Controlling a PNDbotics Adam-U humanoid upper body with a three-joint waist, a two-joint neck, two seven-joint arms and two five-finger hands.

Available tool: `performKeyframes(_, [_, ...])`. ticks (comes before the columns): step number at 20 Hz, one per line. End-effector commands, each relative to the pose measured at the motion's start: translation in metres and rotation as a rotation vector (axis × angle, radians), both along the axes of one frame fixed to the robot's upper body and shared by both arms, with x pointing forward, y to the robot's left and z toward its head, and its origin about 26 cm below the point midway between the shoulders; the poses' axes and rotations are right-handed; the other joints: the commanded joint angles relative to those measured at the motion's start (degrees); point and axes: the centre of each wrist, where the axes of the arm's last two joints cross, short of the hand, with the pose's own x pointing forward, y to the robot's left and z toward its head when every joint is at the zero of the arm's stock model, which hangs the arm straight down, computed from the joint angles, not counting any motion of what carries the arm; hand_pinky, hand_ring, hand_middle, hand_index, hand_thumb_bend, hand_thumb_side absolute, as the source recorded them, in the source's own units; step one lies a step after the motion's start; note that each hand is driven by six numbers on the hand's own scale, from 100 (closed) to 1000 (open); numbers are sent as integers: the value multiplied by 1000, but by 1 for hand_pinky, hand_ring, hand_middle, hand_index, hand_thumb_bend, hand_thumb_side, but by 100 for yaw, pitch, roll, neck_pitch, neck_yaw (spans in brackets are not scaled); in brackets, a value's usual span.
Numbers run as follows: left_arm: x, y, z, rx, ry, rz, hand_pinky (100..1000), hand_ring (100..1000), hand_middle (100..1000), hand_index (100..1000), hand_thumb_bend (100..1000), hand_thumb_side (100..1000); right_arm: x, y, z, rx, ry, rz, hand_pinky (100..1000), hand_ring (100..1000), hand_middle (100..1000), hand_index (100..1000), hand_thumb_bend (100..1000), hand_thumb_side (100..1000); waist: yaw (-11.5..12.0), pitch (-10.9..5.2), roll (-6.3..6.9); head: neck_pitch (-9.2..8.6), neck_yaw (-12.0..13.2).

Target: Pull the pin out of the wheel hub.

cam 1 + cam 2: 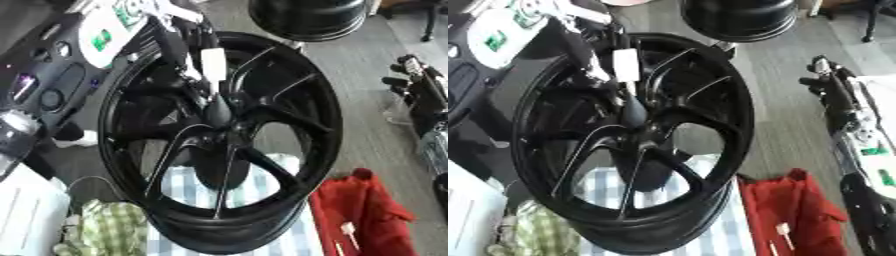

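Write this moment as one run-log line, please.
wheel: black spoked alloy wheel lying face up | hub: white-ended dark pin at centre | left hand at pin | right hand idle at right edge

Workshop or robot test bay, by the look of it.
A big black wheel lies face up over a checked cloth; beyond it, a second dark rim on grey floor. Right of the wheel, a red rag; left of it, a checked green cloth and dark equipment.
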Motion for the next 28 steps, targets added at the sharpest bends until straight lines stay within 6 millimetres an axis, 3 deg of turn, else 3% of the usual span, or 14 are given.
performKeyframes(1, [-3, -3, 18, -8, -44, -5, 909, 851, 765, 804, 578, 358, 2, -1, 11, -7, -30, 3, 929, 707, 748, 780, 100, 532, -12, -76, -21, -12, 22])
performKeyframes(11, [-4, -6, 18, 5, -65, 17, 876, 813, 708, 748, 435, 244, 1, -1, 10, -6, -30, 5, 930, 708, 749, 780, 100, 535, -35, -70, -19, -12, 24])
performKeyframes(20, [-5, -8, 19, 16, -84, 42, 851, 770, 626, 662, 387, 216, 2, 1, 12, -2, -39, 9, 931, 709, 750, 781, 100, 535, -28, -66, -32, -12, 43])
performKeyframes(24, [-5, -9, 18, 13, -82, 50, 836, 736, 584, 600, 346, 216, 2, 1, 13, -1, -40, 11, 932, 710, 751, 781, 100, 535, -29, -64, -32, -12, 46])
performKeyframes(28, [-6, -9, 20, 0, -79, 60, 805, 678, 530, 522, 257, 135, 2, 1, 13, 0, -40, 7, 932, 710, 751, 782, 100, 536, -32, -65, -34, -12, 44])
